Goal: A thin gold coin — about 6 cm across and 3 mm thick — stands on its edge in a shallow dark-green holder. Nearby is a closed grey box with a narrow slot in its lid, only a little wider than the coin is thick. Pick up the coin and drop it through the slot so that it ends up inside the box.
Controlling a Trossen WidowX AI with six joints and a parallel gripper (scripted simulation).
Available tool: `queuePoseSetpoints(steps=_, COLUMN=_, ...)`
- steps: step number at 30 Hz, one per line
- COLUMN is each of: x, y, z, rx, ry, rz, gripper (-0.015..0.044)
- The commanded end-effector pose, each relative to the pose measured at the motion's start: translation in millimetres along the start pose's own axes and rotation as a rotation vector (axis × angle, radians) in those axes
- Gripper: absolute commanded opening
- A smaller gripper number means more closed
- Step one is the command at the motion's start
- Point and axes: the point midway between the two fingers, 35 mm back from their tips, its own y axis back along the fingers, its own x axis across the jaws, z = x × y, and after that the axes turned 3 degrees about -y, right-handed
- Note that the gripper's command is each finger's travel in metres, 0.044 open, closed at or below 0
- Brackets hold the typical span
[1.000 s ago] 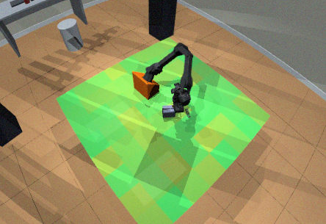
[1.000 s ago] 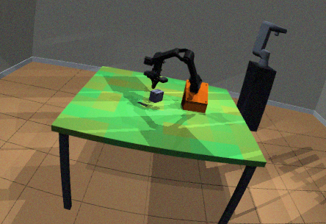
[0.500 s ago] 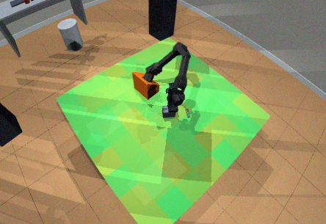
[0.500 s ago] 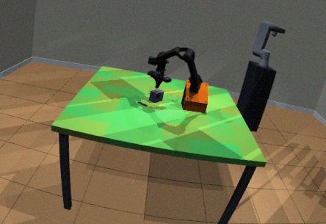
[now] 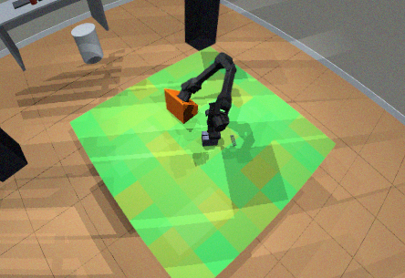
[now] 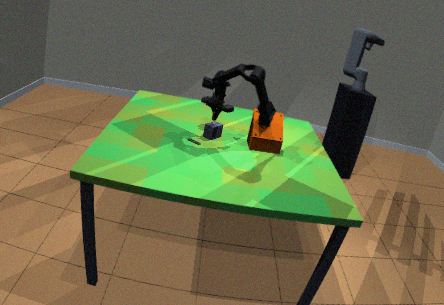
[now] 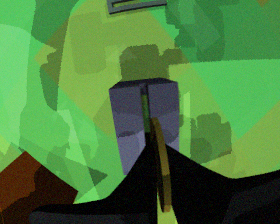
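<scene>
The gripper pinches the coin edge-on at lower centre, its edge running lengthwise toward the box slot.

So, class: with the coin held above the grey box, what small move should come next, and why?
Probably a short straight descent. In the wrist view the tool grips the coin edge-on, roughly in line with the slot of the box below.

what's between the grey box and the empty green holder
Only bare green table top between the box and the holder, clearest in the wrist view.
</scene>
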Motion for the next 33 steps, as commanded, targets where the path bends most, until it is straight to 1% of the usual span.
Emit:
queuePoseSetpoints(steps=1, x=0.3, y=-0.6, z=-2.7, rx=0.000, ry=-0.001, rz=-0.002, gripper=0.0000)
queuePoseSetpoints(steps=33, x=1.3, y=-2.9, z=-4.3, rx=-0.003, ry=-0.002, rz=0.000, gripper=0.0000)
